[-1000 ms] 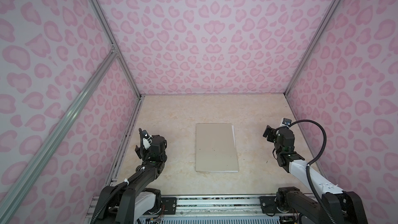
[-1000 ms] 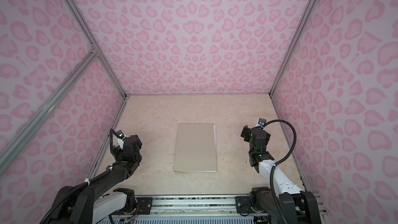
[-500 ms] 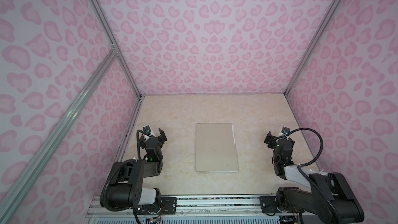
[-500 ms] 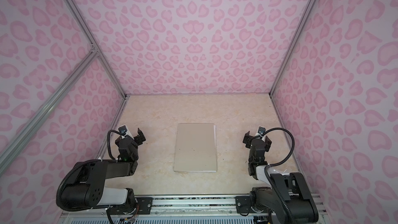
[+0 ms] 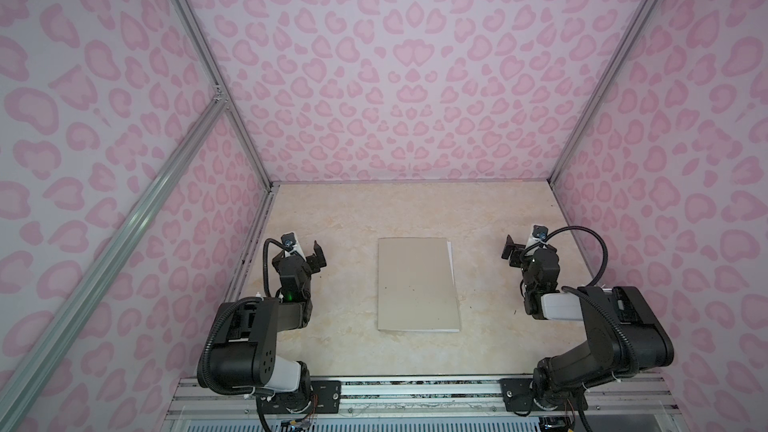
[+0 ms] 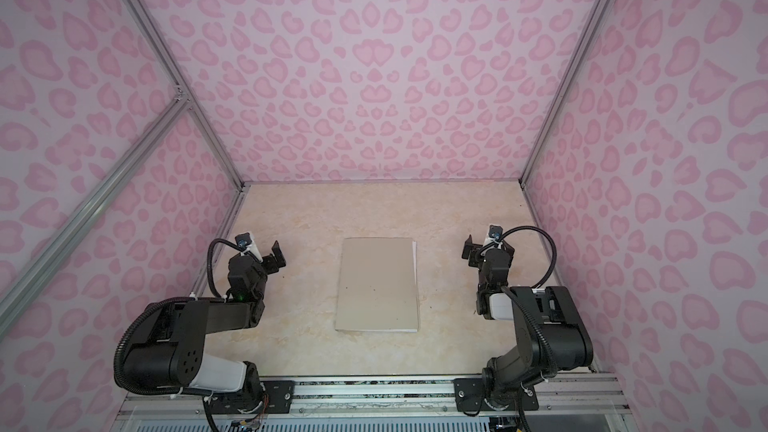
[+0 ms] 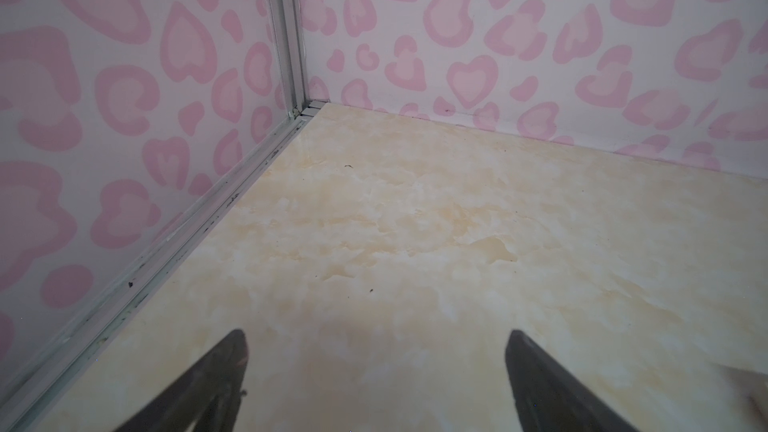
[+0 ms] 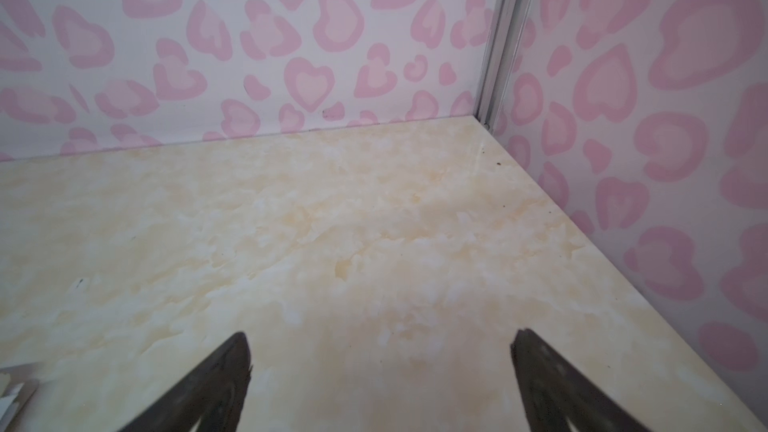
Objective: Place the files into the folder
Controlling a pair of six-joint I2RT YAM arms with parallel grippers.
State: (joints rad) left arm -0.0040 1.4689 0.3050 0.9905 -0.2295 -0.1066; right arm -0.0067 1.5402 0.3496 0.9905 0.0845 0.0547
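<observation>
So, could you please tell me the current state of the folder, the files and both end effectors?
folder: closed, lying flat on the tabletop.
files: tucked inside the folder, only a thin white edge showing along its side.
left end effector: open, empty, clear of the folder.
right end effector: open, empty, clear of the folder.

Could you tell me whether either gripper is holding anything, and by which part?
Nothing is held: the left gripper and right gripper are both open and empty, each off to one side of the folder.
</observation>
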